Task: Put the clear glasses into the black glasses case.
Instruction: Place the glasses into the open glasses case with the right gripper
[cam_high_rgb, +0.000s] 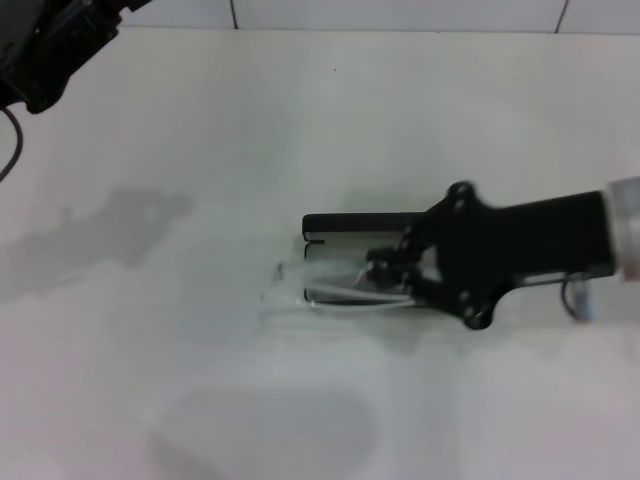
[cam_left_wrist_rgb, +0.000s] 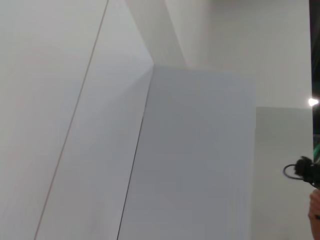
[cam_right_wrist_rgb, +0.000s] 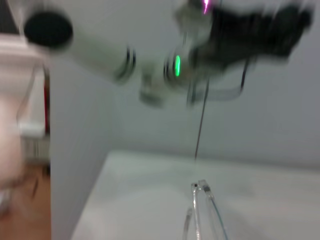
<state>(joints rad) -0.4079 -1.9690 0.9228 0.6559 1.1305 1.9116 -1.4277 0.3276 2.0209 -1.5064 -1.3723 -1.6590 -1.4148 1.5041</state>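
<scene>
My right gripper (cam_high_rgb: 385, 268) reaches in from the right over the white table (cam_high_rgb: 200, 150), low above the black glasses case (cam_high_rgb: 355, 222). The case lies open near the middle of the table, its dark lid edge toward the far side and the pale lining showing just beneath it. My fingers (cam_high_rgb: 392, 262) are closed on the clear glasses (cam_high_rgb: 320, 285), gripping them near one end; the transparent front sticks out to the left past the case's near left corner, partly over the lining and partly over the bare table. I cannot tell whether the glasses touch the case. In my right wrist view a clear arm of the glasses (cam_right_wrist_rgb: 202, 212) juts out over the table. My left arm (cam_high_rgb: 50, 45) is parked at the far left corner, well apart, and whether its fingers are open or closed cannot be told
</scene>
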